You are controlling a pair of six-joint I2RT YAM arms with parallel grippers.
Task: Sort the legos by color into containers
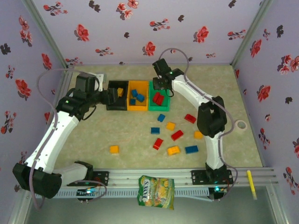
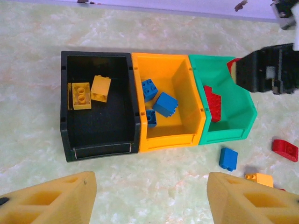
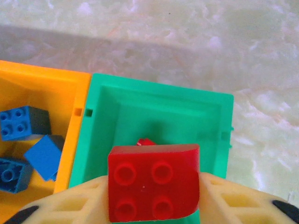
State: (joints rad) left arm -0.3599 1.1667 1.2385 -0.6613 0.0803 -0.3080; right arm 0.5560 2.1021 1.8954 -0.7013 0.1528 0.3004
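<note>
The containers [image 1: 138, 109] are three open-topped square bins joined in a row at upper centre of the overhead view. The black bin [image 2: 100, 149] holds two yellow-orange bricks [image 2: 88, 93], the orange bin [image 2: 170, 140] three blue bricks [image 2: 165, 103], and the green bin [image 2: 224, 133] red bricks [image 2: 215, 102]. One red brick [image 3: 154, 182], studs up, sits between the fingers of the right tool [image 3: 153, 196] above the green bin. Ten loose bricks [image 1: 177, 135] lie scattered on the table [image 1: 131, 135] at frame centre, below and right of the row: three blue, three red and four yellow-orange, with one outlying brick [image 1: 114, 149] apart at the left.
</note>
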